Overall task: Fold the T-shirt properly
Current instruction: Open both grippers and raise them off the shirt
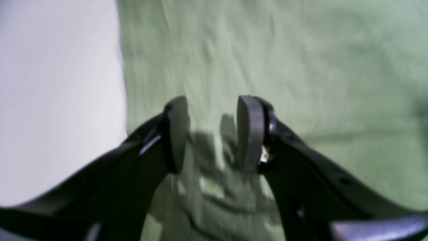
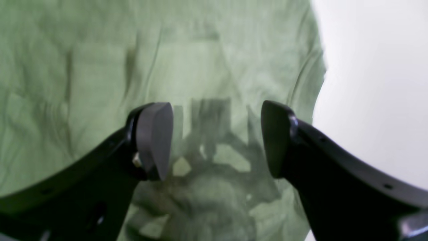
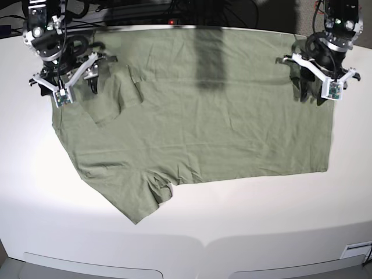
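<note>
Flat across the white desk [image 3: 35,192]: the T-shirt [image 3: 209,128], sage green, lightly wrinkled, spread sideways with one sleeve pointing toward the near edge and the other folded over near the far left corner of the base view. Dark shadow band over the cloth at the far middle.

Left end effector [image 1: 212,134], on the right of the base view, poised above the shirt's straight hem end; jaws parted to a middling gap, nothing between them, pads [image 1: 249,134] clear of the cloth with their shadow falling on it. Desk visible just beside the fabric's edge in the left wrist view.

Right end effector [image 2: 217,139], on the left of the base view, above the shoulder area by the folded sleeve; jaws spread wide, empty, green cloth showing through the gap, desk off to one side past the shirt's curved edge.
</note>
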{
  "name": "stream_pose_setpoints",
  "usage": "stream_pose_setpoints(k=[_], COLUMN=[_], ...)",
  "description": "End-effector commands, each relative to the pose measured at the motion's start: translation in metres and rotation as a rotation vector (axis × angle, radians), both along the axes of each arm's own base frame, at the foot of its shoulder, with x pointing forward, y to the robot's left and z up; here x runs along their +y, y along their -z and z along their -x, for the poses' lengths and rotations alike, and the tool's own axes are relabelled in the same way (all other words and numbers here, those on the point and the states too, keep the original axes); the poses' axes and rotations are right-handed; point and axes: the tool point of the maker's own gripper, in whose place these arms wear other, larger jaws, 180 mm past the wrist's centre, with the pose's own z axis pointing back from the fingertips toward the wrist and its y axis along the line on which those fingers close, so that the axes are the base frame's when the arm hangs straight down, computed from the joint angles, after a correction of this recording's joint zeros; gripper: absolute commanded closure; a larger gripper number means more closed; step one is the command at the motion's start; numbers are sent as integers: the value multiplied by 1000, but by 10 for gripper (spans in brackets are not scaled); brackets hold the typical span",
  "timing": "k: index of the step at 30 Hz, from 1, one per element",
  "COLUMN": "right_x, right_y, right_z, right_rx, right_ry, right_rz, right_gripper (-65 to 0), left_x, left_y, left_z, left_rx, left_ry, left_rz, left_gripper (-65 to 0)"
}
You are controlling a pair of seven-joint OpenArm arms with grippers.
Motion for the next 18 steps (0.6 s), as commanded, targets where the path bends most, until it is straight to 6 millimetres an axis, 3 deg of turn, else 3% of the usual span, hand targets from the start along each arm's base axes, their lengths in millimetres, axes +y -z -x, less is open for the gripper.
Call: stream_pose_setpoints(k=[1, 16, 18], right_x=[-1, 10, 13], right_y=[-14, -14, -12], right_z=[-10, -14, -13], right_rx=[-55, -85, -85], right_ry=[-9, 15, 24], right_rz=[5, -41, -55], right_gripper=[-407, -407, -407], left_x=[0, -1, -1], left_y=[-16, -18, -18], left_z=[-7, -8, -8], left_rx=[-67, -82, -81], left_ry=[7, 10, 10], left_rz=[0, 3, 3], left_gripper=[-241, -241, -272])
